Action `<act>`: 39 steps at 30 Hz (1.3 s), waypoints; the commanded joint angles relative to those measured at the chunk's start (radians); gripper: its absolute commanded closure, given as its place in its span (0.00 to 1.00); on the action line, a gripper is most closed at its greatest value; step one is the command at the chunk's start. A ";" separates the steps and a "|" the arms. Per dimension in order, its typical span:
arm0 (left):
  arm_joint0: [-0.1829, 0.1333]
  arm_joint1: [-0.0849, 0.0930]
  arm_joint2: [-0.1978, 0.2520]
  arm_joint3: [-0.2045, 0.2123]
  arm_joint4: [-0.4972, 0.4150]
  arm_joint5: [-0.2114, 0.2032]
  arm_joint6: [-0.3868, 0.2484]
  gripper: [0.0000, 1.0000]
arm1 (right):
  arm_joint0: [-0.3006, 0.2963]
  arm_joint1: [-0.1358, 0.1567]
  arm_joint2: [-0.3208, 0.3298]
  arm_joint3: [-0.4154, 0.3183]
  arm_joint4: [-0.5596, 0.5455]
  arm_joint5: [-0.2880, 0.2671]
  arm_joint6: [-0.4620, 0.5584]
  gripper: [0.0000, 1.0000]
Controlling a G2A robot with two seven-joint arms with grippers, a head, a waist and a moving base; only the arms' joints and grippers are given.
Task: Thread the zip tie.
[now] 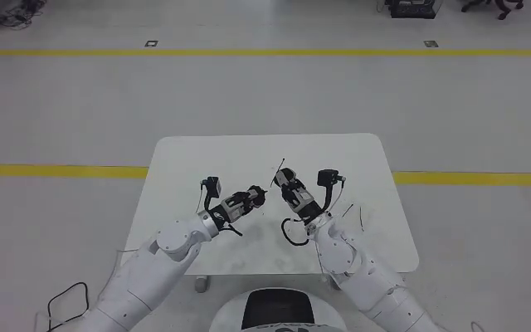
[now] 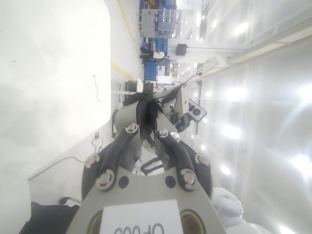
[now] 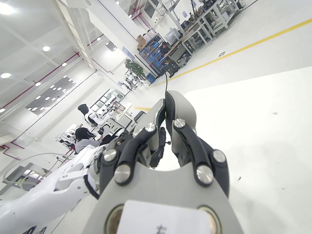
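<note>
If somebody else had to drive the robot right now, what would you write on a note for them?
Right pincer: shut on the zip tie, thin end poking out past its tips.
Left pincer: shut, close beside the right one above the table; what it pinches is too dark to tell.
Thin dark strands lie on the table near the right arm.
Done: tie lifted and gripped.
Left to do: no threaded loop shows, so the tail likely needs feeding through the head.
</note>
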 commanded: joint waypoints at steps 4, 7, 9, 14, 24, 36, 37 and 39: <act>-0.002 -0.003 -0.001 0.002 -0.004 0.009 0.006 1.00 | -0.005 -0.005 -0.004 -0.008 -0.015 0.014 0.014 1.00; -0.002 -0.004 -0.002 0.003 -0.005 0.009 0.003 1.00 | -0.005 -0.008 -0.007 -0.009 -0.029 0.020 0.017 1.00; -0.002 -0.005 -0.003 0.004 -0.005 0.008 -0.001 1.00 | -0.005 -0.011 -0.009 -0.007 -0.036 0.023 0.020 1.00; -0.002 -0.006 -0.005 0.005 -0.006 0.007 -0.006 1.00 | -0.004 -0.016 -0.010 -0.002 -0.045 0.027 0.020 1.00; 0.001 -0.009 -0.010 0.006 -0.003 0.008 -0.008 1.00 | -0.007 -0.025 -0.005 0.002 -0.066 0.033 0.019 1.00; 0.004 -0.012 -0.015 0.006 -0.003 0.012 -0.012 1.00 | -0.013 -0.034 0.007 0.004 -0.082 0.032 0.016 1.00; 0.004 -0.013 -0.015 0.006 -0.003 0.012 -0.013 1.00 | -0.013 -0.034 0.007 0.005 -0.082 0.031 0.017 1.00; 0.004 -0.013 -0.015 0.005 -0.002 0.014 -0.015 1.00 | -0.013 -0.036 0.008 0.006 -0.082 0.029 0.020 1.00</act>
